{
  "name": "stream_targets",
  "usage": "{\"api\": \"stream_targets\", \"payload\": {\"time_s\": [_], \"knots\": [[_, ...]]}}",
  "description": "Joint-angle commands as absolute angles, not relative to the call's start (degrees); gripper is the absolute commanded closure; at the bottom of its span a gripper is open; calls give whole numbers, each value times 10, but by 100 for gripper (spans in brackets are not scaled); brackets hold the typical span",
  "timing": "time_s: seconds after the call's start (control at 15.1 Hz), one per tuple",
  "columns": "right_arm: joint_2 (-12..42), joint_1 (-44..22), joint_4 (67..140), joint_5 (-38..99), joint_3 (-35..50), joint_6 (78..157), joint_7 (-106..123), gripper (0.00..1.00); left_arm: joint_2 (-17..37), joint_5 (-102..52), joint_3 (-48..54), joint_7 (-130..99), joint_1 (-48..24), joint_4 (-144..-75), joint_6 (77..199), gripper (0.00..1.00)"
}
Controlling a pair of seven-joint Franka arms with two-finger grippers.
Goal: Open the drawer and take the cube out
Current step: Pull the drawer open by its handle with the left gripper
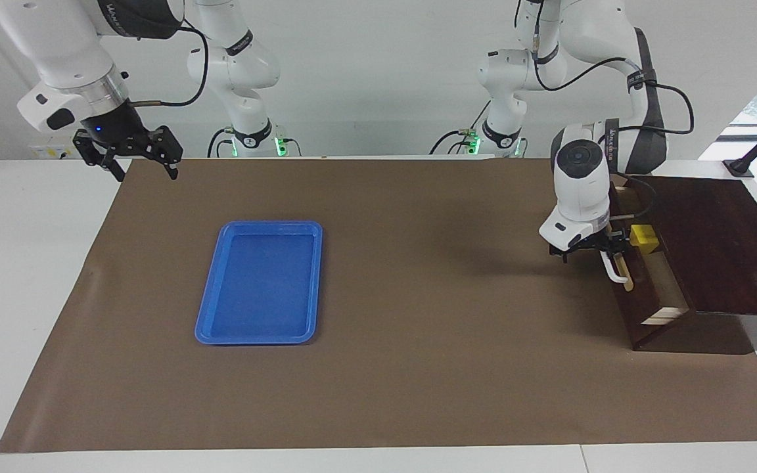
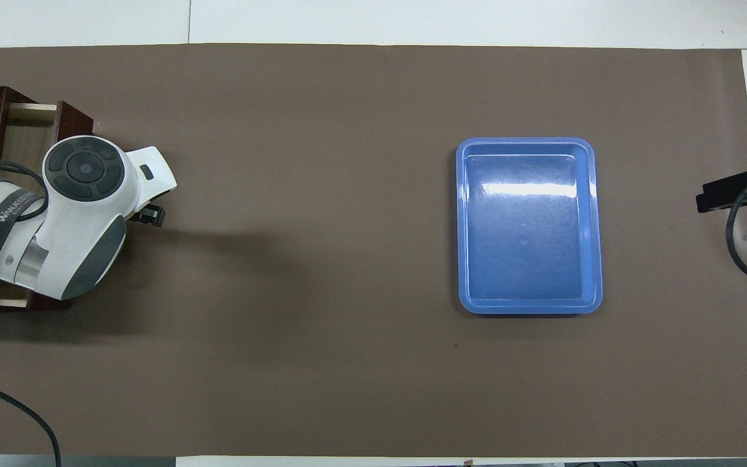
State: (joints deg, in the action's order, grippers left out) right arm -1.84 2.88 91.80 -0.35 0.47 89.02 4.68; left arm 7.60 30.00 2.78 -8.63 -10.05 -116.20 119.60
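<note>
Drawer (image 1: 651, 299): it stands part open at my left arm's end of the table, pale inner box showing; I judge it stiff wood that slides straight, best taken by the handle.
Handle (image 1: 612, 269): a white bar on the drawer front, rigid and probably smooth, so a hook-and-pull should do better than a hard squeeze.
Cube (image 1: 642, 238): it lies inside the drawer, in the end nearer to the robots; I judge it light, hard and flat-sided, easy to pinch across two opposite faces from above.
My left gripper (image 1: 605, 253): at the handle's upper end on the drawer front; I cannot tell how my fingers stand, or whether they clasp the bar.
My right gripper (image 1: 134, 156): waiting in the air well apart from the drawer, fingers spread, holding nothing.
Tray (image 1: 211, 315): between the two grippers, well apart from the drawer.
</note>
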Motion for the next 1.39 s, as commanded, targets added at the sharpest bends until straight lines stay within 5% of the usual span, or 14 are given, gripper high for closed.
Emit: {"api": "stream_targets", "payload": {"time_s": [0.0, 1.33], "knots": [[-27, 15, 929, -11, 10, 901, 30, 0, 64, 288, 25, -91, -121, -1162, 1176, 0], [-28, 23, 932, -11, 9, 892, 33, 0, 65, 254, 25, -95, -156, -1144, 1146, 0]]}}
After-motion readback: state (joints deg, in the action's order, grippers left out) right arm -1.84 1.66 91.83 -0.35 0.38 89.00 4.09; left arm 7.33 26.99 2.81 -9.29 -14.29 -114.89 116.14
